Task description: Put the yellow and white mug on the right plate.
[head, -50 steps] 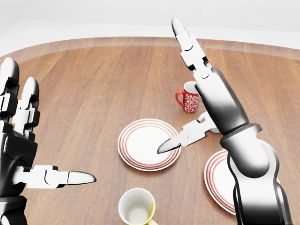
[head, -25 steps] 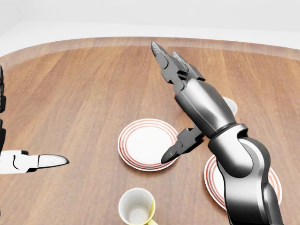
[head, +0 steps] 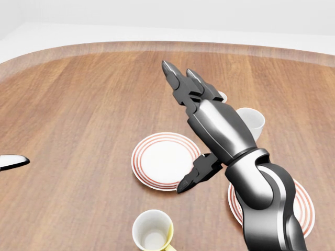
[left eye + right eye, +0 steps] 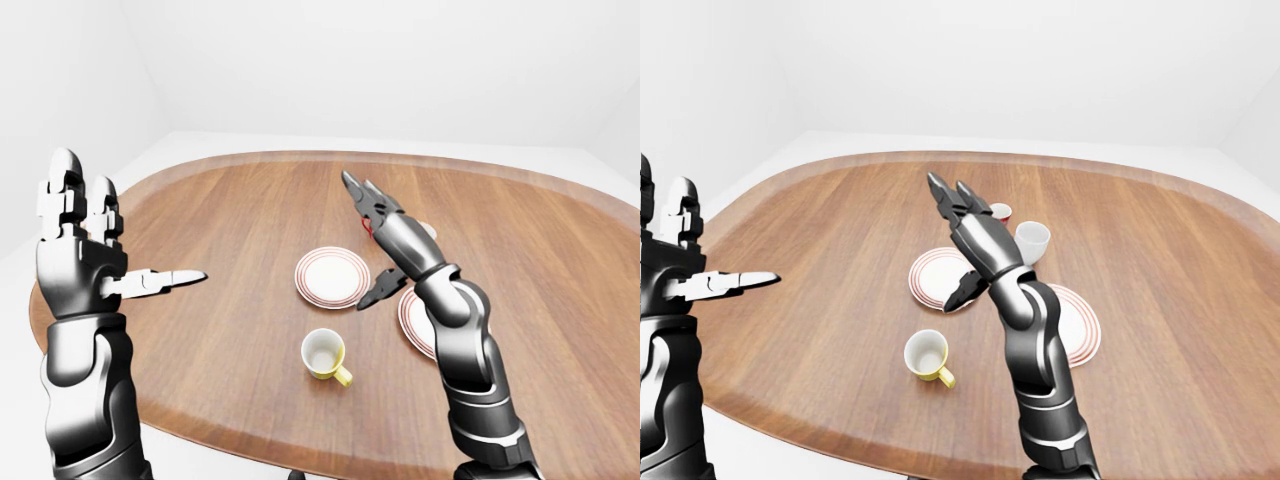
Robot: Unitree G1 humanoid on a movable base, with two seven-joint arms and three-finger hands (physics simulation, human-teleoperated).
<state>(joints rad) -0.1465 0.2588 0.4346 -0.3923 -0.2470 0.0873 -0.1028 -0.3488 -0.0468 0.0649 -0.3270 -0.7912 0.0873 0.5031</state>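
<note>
1. Left-eye view: our left hand (image 4: 95, 262) is raised at the left, fingers spread, holding nothing. The yellow and white mug (image 4: 325, 354) stands upright on the table (image 4: 220, 220), near us, untouched.
2. Head view: our right hand (image 3: 194, 117) hovers open above the left plate (image 3: 163, 159), gripping nothing. The right plate (image 3: 301, 205) lies partly behind the forearm.
3. Right-eye view: a white cup (image 4: 1032, 241) and red mug (image 4: 1001, 212) stand farther off. We judge the reach not yet begun; next, lower the right hand to the mug.
</note>
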